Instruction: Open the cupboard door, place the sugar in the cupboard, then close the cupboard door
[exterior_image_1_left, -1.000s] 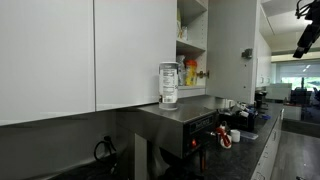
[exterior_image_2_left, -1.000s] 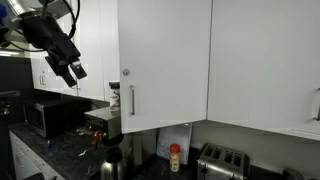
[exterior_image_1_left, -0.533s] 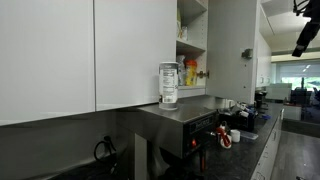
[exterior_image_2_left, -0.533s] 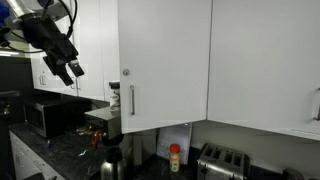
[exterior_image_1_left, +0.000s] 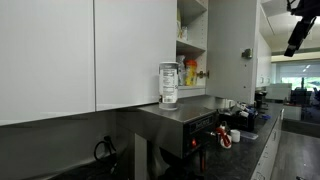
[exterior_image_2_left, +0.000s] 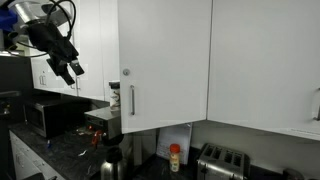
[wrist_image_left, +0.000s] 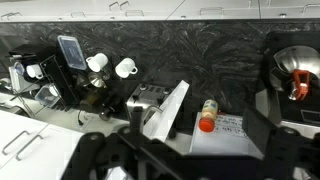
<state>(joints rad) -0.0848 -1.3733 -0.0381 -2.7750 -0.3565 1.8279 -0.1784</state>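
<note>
The sugar, a jar with a white label, stands on a metal appliance just left of the open cupboard, whose shelves hold yellow and red packages. The cupboard door is swung open; in an exterior view its front faces the camera with the silver handle, and the jar peeks out beside it. My gripper hangs high, well away from the door and jar, and looks open and empty. In the wrist view only its dark fingers show over the counter.
Below are a dark counter with a toaster, a red-capped bottle, a kettle, a microwave, white mugs and a coffee machine. Closed white cupboards flank the open one.
My gripper has drifted slightly towards the cupboard. The jar and the door have not moved.
</note>
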